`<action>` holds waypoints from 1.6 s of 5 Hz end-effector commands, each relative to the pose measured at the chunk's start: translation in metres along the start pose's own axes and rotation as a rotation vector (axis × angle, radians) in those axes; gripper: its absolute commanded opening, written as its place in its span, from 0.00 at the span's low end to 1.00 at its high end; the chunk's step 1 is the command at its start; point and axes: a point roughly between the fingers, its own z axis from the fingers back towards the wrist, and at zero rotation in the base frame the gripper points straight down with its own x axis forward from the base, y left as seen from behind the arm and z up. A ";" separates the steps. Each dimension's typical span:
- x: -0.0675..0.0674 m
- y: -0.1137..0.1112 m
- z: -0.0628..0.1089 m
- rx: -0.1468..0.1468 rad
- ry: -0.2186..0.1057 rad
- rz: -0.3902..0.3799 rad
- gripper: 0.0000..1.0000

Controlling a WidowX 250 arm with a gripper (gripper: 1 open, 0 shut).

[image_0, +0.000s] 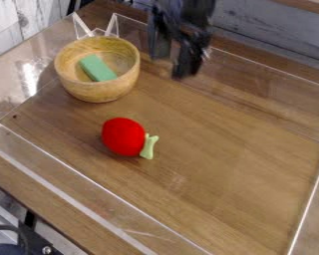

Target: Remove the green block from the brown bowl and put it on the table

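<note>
Lying in brown bowl, green block sits left of gripper.

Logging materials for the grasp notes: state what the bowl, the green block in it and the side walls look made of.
Brown bowl: likely wood, matte tan, thick walls.
Green block: smooth, flat-faced, evenly coloured; painted wood or plastic, cannot tell.
Side walls: clear plastic, see-through with glare.

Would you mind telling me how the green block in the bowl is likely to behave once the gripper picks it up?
The green block looks like a rigid, flat-faced bar, so it should stay stiff and not roll. It lies tilted against the brown bowl wall, so it may slide when touched. It looks small, so probably light.
</note>
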 end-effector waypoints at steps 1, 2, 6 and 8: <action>-0.003 0.031 0.015 0.033 -0.058 0.002 1.00; -0.006 0.048 0.012 0.037 -0.065 0.013 1.00; -0.022 0.105 -0.007 0.032 -0.077 0.003 1.00; -0.026 0.134 -0.016 0.013 -0.092 0.040 1.00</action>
